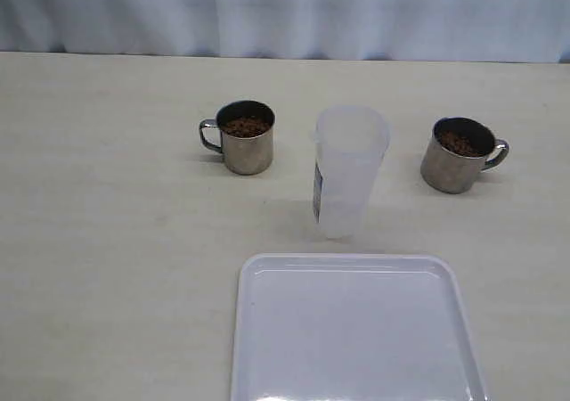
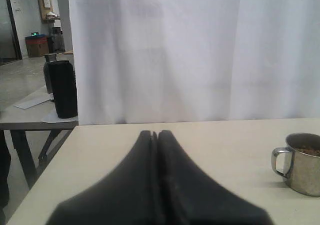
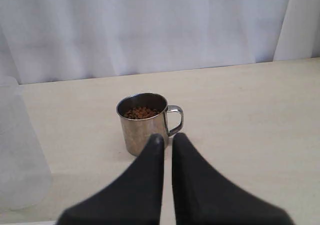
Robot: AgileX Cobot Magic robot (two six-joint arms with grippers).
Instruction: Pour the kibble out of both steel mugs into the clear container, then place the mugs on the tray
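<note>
2 steel mugs stand upright and well apart on the pale worktop [image 1: 107,241], each holding kibble [image 1: 246,126]. The left mug [image 1: 245,144] and the right mug [image 1: 454,162] turn their handles outward. The clear container [image 1: 349,174] stands between them, with the white tray [image 1: 356,330] just in front of it and a white curtain [image 1: 285,13] behind.

The left tool [image 2: 154,134] is pressed together, gripping nothing. The right tool [image 3: 167,138] points at the right mug, seemingly closed but for a thin slit. A side table [image 2: 30,117] carries a black flask [image 2: 64,87].
</note>
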